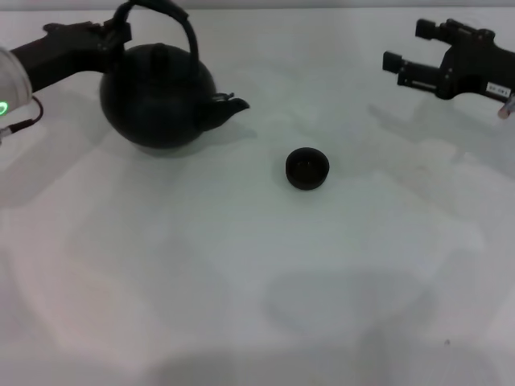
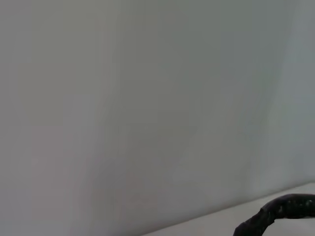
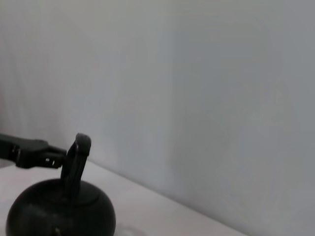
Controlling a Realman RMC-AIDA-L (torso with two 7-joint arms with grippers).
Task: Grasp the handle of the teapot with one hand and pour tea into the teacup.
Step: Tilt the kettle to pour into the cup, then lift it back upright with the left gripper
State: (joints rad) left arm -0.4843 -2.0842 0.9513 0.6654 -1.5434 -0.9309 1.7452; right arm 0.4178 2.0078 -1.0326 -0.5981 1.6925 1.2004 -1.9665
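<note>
1. Reaching in from the far left of the head view, the black left gripper point(image 1: 113, 36) is meeting the dark arched handle point(image 1: 161, 16) at its left side; it is reading as closed on the hoop, though the fingers themselves are too dark to separate.
2. That handle is rising over the large round matte-black teapot point(image 1: 157, 100), which is sitting on the far left part of the table, its short spout pointing toward the robot's right.
3. The left wrist view is showing only a curved piece of the handle point(image 2: 280, 211) at the picture's edge against a pale wall point(image 2: 147, 98).
4. The black right gripper point(image 1: 402, 68) is hanging at the far right, well apart from the teapot, with its two fingers spread and nothing between them.
5. The small round dark handleless teacup point(image 1: 307, 168) is standing upright near the table's middle, between the two arms and near the spout but not touching it.
6. The smooth white table point(image 1: 241, 281) is lying bare around them, and the right wrist view is catching the teapot point(image 3: 59, 209) with a plain grey wall behind.
</note>
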